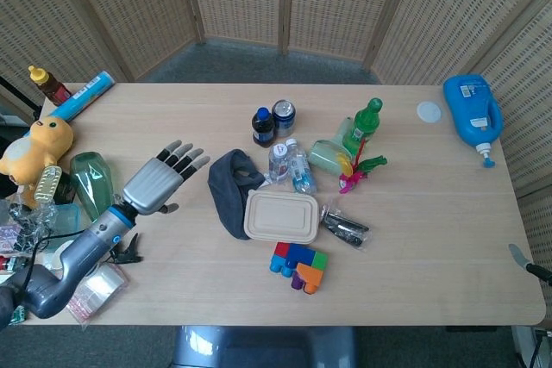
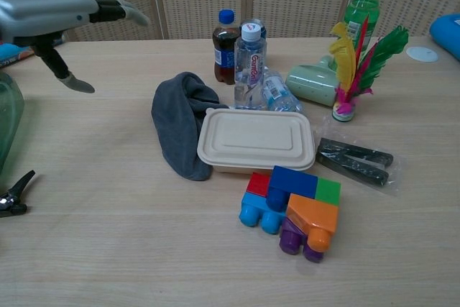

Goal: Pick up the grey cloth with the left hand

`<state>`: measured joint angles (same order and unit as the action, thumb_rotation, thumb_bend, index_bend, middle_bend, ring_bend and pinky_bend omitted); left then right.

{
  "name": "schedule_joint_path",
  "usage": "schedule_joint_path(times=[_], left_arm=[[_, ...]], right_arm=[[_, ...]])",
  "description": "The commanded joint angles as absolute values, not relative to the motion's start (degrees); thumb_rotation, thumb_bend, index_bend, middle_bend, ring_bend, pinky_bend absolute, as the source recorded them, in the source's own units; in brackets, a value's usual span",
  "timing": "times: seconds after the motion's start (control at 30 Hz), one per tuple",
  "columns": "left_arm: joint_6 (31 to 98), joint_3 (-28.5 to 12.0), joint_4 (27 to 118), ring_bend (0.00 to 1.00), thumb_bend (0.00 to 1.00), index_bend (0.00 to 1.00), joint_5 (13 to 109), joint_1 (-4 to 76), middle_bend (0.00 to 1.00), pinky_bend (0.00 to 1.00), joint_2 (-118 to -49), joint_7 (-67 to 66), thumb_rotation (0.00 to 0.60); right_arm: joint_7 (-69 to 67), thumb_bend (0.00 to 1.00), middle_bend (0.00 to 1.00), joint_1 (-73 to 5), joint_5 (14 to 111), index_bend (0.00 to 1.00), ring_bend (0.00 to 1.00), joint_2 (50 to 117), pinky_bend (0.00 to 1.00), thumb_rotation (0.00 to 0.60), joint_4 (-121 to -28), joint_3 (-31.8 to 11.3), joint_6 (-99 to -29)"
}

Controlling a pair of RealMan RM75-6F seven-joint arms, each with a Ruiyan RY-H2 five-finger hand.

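The grey cloth (image 1: 228, 191) lies crumpled on the table, its right side tucked against the beige lidded box (image 1: 281, 215); in the chest view the cloth (image 2: 180, 124) sits left of that box (image 2: 256, 139). My left hand (image 1: 161, 178) hovers above the table a short way left of the cloth, fingers spread, holding nothing. The chest view shows the same hand (image 2: 54, 16) at the upper left, raised above the tabletop, thumb hanging down. The tip of my right hand shows at the right edge of the head view.
Bottles (image 1: 276, 140) stand just behind the cloth. Toy blocks (image 1: 301, 265), a black packet (image 1: 344, 227) and a feather shuttlecock (image 1: 355, 170) lie right of the box. A green glass bottle (image 1: 90, 180), yellow plush (image 1: 33, 148) and clutter fill the left edge.
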<state>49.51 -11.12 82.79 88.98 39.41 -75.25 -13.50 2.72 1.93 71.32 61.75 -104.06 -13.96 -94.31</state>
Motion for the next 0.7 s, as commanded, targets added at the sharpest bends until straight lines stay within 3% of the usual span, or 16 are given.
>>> schedule_joint_path(times=[0.03, 0.33, 0.7], left_arm=[[44.2, -10.1, 74.0, 0.0, 0.0, 0.0, 89.6, 45.5, 0.0, 0.0, -81.6, -11.8, 0.6], [40.0, -7.0, 55.9, 0.0, 0.0, 0.0, 94.2, 55.2, 0.0, 0.0, -92.7, -2.4, 0.6], [37.4, -5.4, 39.9, 0.0, 0.0, 0.0, 92.5, 60.3, 0.0, 0.0, -104.7, 3.0, 0.6]], right_arm=[[2.5, 0.0, 0.0, 1.8, 70.8, 0.0, 0.0, 61.8, 0.0, 0.527, -103.8, -14.3, -94.0], [2.6, 0.0, 0.0, 1.7, 69.2, 0.0, 0.0, 61.9, 0.0, 0.527, -102.9, -14.7, -93.3], [0.6, 0.0, 0.0, 1.9, 66.5, 0.0, 0.0, 61.1, 0.0, 0.53, -102.1, -15.8, -92.1]])
